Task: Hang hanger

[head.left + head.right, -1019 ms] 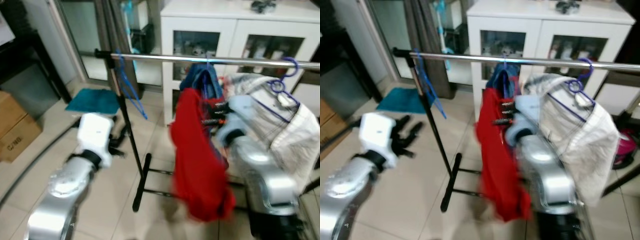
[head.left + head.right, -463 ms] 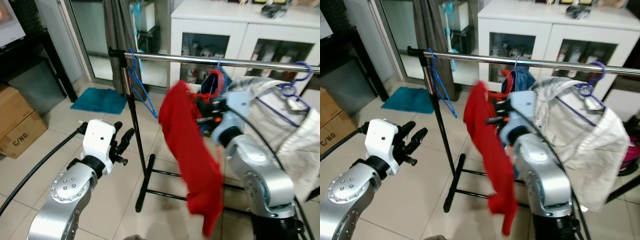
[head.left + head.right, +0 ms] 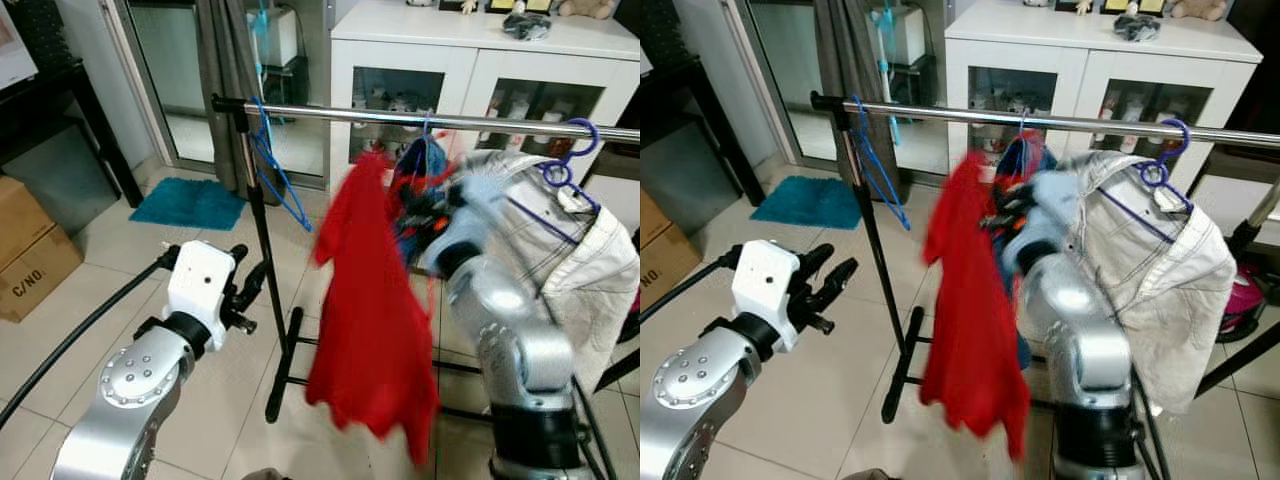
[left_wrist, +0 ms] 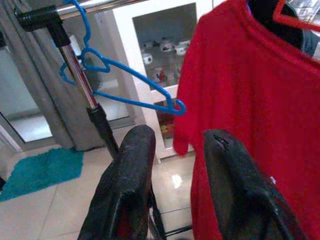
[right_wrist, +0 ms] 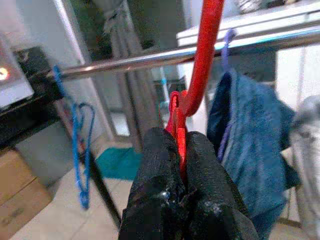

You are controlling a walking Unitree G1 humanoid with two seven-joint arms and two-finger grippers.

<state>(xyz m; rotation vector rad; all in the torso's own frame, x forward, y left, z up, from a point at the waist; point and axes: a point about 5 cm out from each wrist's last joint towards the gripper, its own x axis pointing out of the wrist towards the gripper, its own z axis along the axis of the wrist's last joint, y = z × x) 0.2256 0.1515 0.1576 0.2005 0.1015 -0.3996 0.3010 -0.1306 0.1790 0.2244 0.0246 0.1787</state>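
Right gripper [image 5: 178, 165] is pinching the red hanger [image 5: 202, 60] by its neck, fingers clamped tight, holding the hook just below the rail [image 3: 400, 119] so it can go over. The red shirt [image 3: 370, 330] is dangling beneath. Left gripper [image 4: 175, 165] is idling with fingers parted, empty, beside the blue hanger [image 4: 125, 85].

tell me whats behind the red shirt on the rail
Behind the red shirt hangs a blue garment on the rail. Farther back stands a white cabinet. The shirt covers the garment's lower part. The right pincer grips the red hanger.
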